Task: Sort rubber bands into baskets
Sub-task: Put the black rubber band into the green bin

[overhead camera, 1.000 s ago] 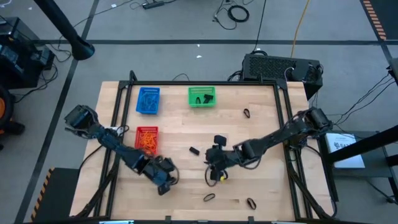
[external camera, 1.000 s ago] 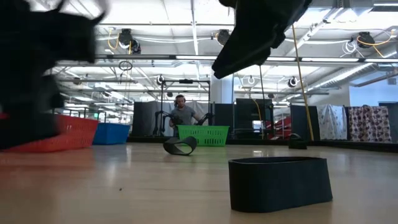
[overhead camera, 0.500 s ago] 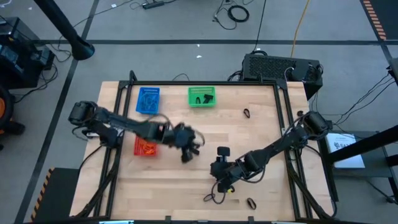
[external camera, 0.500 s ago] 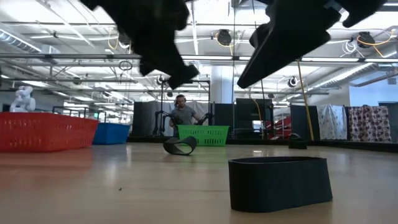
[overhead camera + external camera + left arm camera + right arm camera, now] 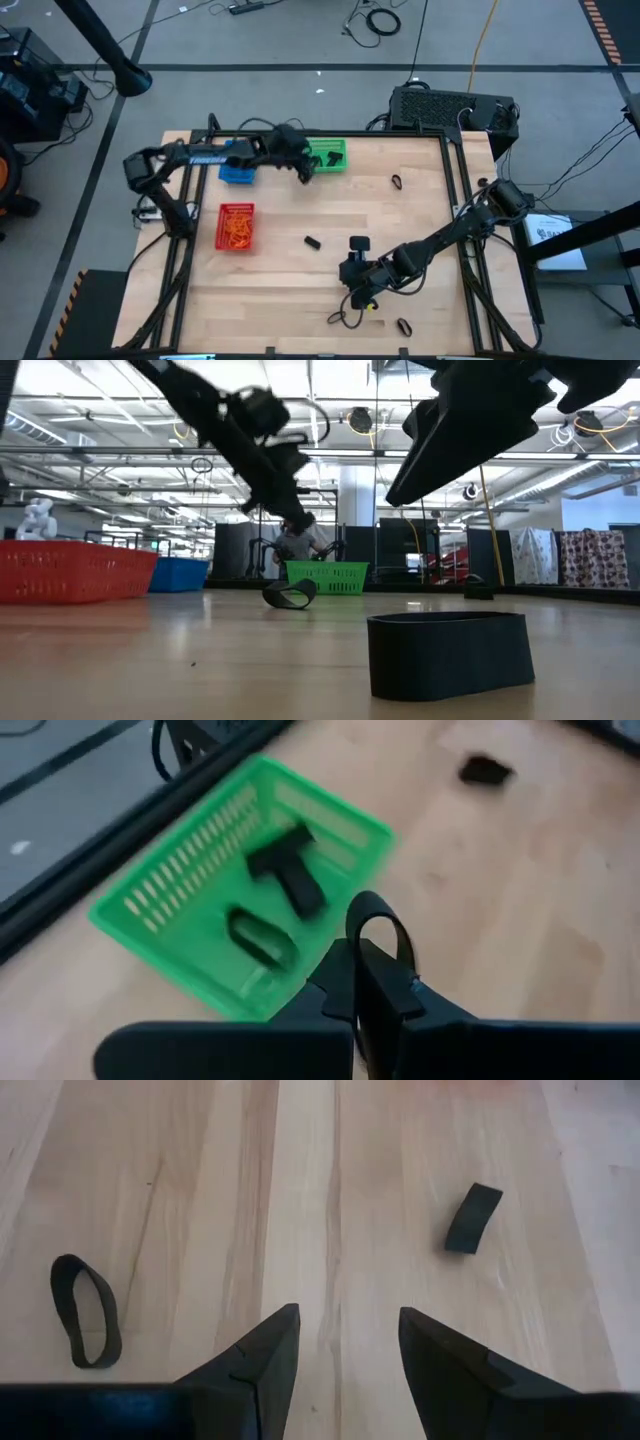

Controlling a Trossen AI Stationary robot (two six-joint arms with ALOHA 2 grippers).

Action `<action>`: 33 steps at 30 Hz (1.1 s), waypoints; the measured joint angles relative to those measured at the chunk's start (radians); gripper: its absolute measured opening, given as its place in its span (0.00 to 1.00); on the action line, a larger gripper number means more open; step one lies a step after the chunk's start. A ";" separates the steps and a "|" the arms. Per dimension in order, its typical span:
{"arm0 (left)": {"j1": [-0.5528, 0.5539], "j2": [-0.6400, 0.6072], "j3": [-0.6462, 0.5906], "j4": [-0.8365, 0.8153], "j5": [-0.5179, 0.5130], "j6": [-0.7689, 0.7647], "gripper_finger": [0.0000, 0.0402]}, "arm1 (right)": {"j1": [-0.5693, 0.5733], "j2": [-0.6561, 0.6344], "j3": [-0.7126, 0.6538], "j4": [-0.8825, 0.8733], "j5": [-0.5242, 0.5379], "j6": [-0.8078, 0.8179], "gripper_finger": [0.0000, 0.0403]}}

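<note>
Two claws | left claw (image 5: 375,982) pinches a black band (image 5: 380,925) beside the green basket (image 5: 200,880) | right claw (image 5: 340,1345) spread above the table, black bands (image 5: 85,1310) nearby | next: carry over basket, release, I judge

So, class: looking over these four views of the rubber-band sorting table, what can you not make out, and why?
- Blue basket, high view: the left arm covers part of it, so its contents are unclear.
- Green basket, left wrist view: motion blur smears the black bands inside.
- Person, low view: head hidden behind the left gripper.
</note>
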 joint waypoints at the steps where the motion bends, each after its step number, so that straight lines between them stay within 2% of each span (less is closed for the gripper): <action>1: 0.032 0.021 0.001 0.032 0.036 0.000 0.00 | -0.001 0.000 -0.006 0.011 0.003 -0.006 0.41; 6: 0.146 0.158 0.073 0.055 0.163 -0.004 0.00 | -0.008 0.000 -0.045 0.034 0.052 -0.049 0.41; 9: 0.161 0.224 0.131 0.031 0.171 -0.002 0.00 | -0.023 0.000 -0.062 0.022 0.052 -0.050 0.41; 14: 0.154 0.287 0.183 0.012 0.127 0.007 0.07 | -0.035 0.000 -0.071 0.023 0.051 -0.049 0.41; 24: 0.095 0.298 0.206 0.001 0.023 0.123 0.25 | -0.032 0.000 -0.071 0.024 0.045 -0.038 0.41; 29: 0.062 0.298 0.244 -0.082 -0.095 0.162 0.34 | -0.032 0.000 -0.071 0.024 0.045 -0.038 0.41; 33: 0.050 0.298 0.300 -0.210 -0.155 0.164 0.39 | -0.033 0.000 -0.071 0.025 0.047 -0.038 0.41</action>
